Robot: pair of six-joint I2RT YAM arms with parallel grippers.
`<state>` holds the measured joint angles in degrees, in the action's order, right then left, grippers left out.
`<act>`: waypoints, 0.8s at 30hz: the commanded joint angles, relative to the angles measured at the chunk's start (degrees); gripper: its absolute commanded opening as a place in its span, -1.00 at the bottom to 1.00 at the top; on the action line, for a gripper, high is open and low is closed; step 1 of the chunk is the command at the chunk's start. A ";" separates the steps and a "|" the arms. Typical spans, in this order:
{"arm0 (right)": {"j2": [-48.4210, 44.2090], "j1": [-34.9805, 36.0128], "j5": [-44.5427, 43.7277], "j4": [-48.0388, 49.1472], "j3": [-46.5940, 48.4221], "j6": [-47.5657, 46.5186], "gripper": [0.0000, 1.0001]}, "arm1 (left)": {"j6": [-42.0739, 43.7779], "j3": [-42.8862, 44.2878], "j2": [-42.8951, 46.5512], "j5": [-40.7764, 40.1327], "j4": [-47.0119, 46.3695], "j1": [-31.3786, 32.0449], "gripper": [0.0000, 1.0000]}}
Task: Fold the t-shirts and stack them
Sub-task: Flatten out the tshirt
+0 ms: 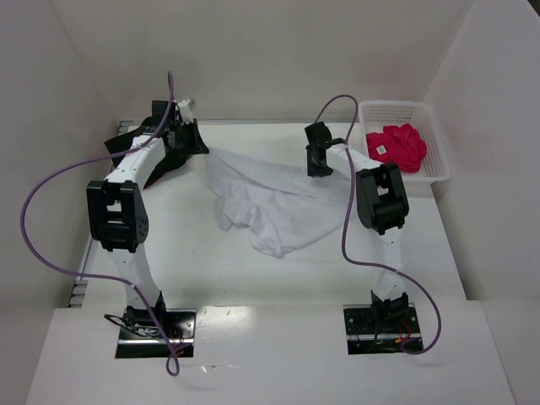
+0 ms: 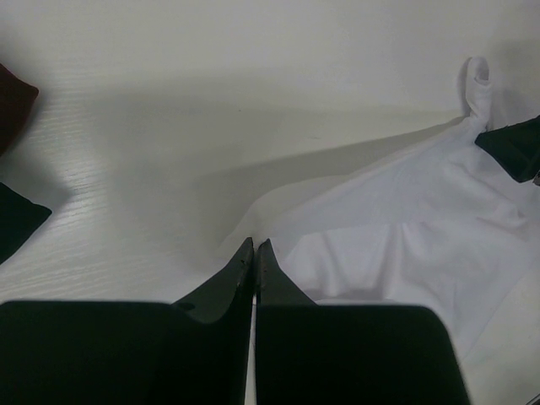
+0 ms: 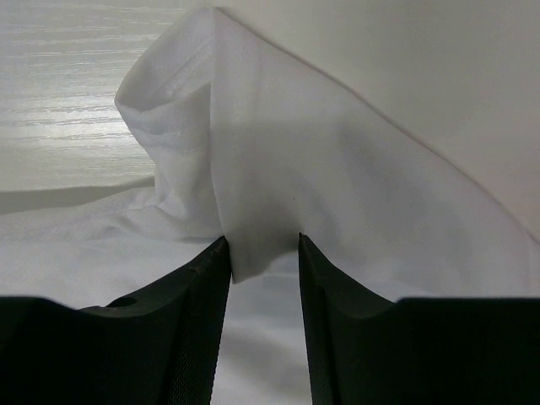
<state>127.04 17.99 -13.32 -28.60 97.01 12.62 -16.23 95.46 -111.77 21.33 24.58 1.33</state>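
The white t-shirt lies rumpled across the middle of the table, pulled into a taut upper edge between both grippers. My left gripper is shut on the shirt's far-left corner, and the cloth runs away from its tips. My right gripper has its jaws apart around a raised fold of the white shirt, whose edge hangs between the tips. The bright pink-red t-shirt sits crumpled in the basket. A dark red cloth and a black cloth show at the left wrist view's left edge.
The white lattice basket stands at the back right, close to the right arm. White walls close in the table at the back and on both sides. Purple cables loop from both arms.
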 commanded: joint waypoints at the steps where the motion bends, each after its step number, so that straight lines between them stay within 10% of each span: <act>1: 0.05 -0.59 -1.80 0.62 0.20 0.47 -0.23 | 1.46 -0.45 0.50 1.00 -0.32 -0.89 -1.00; 5: 0.57 -0.59 -1.80 1.18 -0.36 0.47 -0.26 | 1.46 -0.45 -0.03 1.00 -0.32 -0.89 -1.00; 12: 0.76 -0.59 -1.18 2.14 0.11 0.91 -0.99 | 1.46 0.08 -0.03 0.56 -0.32 -0.89 -1.00; 24: -11.55 -5.77 -3.47 0.82 18.18 0.44 -1.00 | 3.58 16.42 2.43 -1.90 5.07 -4.84 -1.00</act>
<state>124.03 15.72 -15.07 -29.52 102.78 13.59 -15.04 100.89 -111.77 20.70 28.31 -1.56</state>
